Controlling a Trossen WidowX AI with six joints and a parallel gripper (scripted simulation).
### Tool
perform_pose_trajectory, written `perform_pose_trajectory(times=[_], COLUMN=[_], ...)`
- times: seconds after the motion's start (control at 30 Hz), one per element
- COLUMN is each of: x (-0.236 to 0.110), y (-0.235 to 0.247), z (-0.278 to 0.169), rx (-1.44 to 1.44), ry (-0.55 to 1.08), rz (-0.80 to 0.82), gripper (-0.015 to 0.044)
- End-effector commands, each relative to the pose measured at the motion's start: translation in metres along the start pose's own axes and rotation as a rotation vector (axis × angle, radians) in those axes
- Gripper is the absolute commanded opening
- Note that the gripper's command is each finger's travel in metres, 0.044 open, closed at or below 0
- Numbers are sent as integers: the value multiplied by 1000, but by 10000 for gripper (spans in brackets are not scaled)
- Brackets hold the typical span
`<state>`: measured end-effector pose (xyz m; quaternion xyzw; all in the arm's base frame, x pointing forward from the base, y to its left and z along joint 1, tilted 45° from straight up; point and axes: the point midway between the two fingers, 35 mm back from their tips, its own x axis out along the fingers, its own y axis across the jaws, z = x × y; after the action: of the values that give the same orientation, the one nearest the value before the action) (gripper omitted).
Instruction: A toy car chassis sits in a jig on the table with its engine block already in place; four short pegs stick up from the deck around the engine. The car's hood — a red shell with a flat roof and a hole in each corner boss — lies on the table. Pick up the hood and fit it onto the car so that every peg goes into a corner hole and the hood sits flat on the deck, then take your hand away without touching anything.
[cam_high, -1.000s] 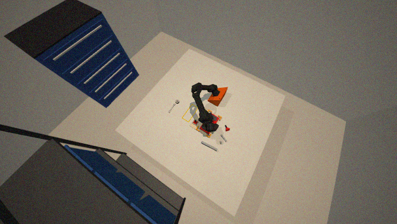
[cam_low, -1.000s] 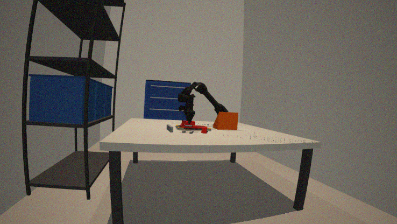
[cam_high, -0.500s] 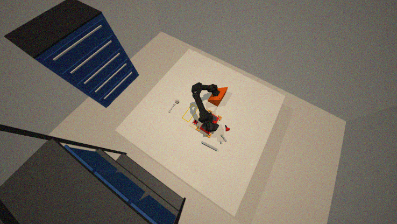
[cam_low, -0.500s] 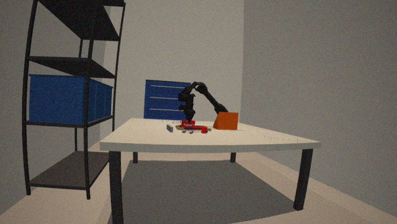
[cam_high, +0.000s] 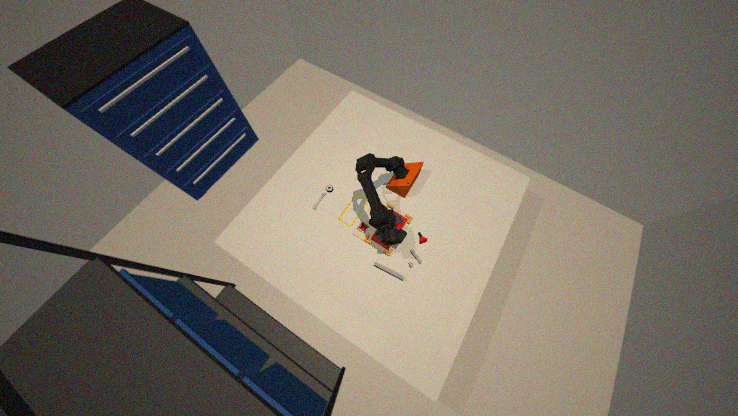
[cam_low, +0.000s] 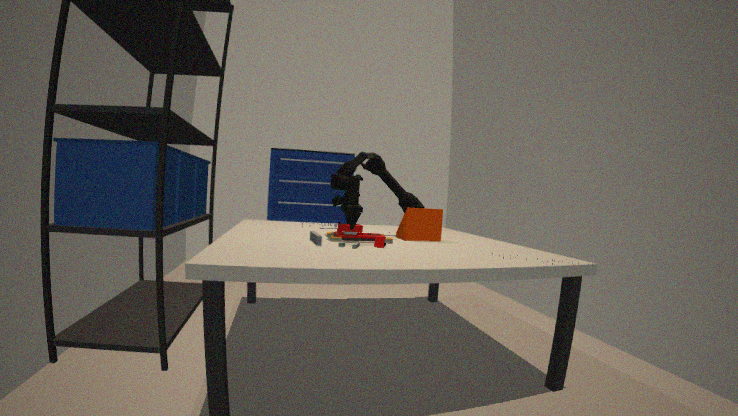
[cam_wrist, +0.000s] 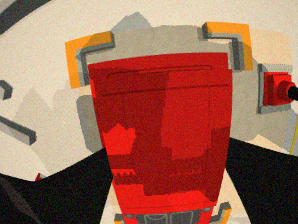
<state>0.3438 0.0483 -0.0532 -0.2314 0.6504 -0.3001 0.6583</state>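
My gripper (cam_high: 387, 233) (cam_low: 352, 223) (cam_wrist: 168, 148) is shut on the red hood (cam_low: 349, 227) (cam_wrist: 162, 116), gripping it across its sides. In the wrist view the hood fills the middle and covers the chassis. The jig's orange corner brackets (cam_wrist: 85, 48) (cam_high: 408, 218) and grey frame show around the hood. In the exterior view the hood sits low on the red chassis (cam_low: 364, 236). The pegs and corner holes are hidden, so I cannot tell whether the hood lies flat on the deck.
An orange block (cam_high: 408, 178) (cam_low: 421, 224) stands behind the jig at the arm's base. A grey bar (cam_high: 388, 270) (cam_low: 315, 237), small grey bits, a small red part (cam_high: 422, 238) (cam_wrist: 276, 90), a wrench (cam_high: 321, 198) and a yellow outline (cam_high: 344, 210) lie nearby. A blue cabinet (cam_high: 155, 103) and a shelf rack (cam_low: 129, 180) stand off the table.
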Motion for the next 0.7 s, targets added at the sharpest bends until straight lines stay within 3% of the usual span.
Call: perform_pose_trajectory(times=[0.0,0.67], x=[2,9], y=[0,0], z=[0,0], rx=[-4,-2], ry=[-1,0], rz=[0,0], gripper=[0,0])
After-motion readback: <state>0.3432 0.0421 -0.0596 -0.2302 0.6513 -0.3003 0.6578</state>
